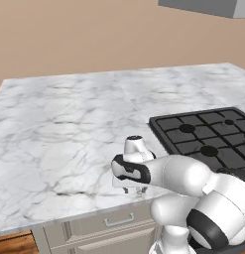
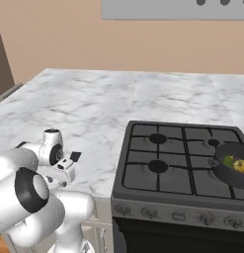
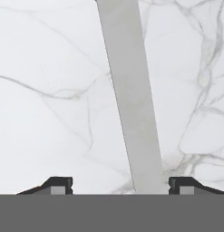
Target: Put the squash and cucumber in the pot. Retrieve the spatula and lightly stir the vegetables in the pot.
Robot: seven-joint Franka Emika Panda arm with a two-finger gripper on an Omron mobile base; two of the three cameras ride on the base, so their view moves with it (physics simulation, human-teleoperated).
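Observation:
The spatula's thin grey handle (image 3: 131,99) lies flat on the white marble counter and runs between my two fingertips. My gripper (image 3: 121,183) is open and held low over it, with a gap between each finger and the handle. From the right base view the gripper (image 2: 59,181) points down near the counter's front edge, and the spatula's black blade (image 2: 75,156) lies just beyond it. The dark pot (image 2: 220,170) sits on the stove's front right burner. Inside it are the yellow squash (image 2: 241,166) and the green cucumber (image 2: 228,159). The gripper (image 1: 130,188) shows below my wrist in the left base view.
A black gas stove (image 2: 173,163) with several burners is set into the counter to the right of the arm, its knobs (image 2: 207,217) along the front. The marble counter (image 1: 69,129) stretches wide to the left and back. A drawer front with a handle (image 1: 119,220) lies below the counter's edge.

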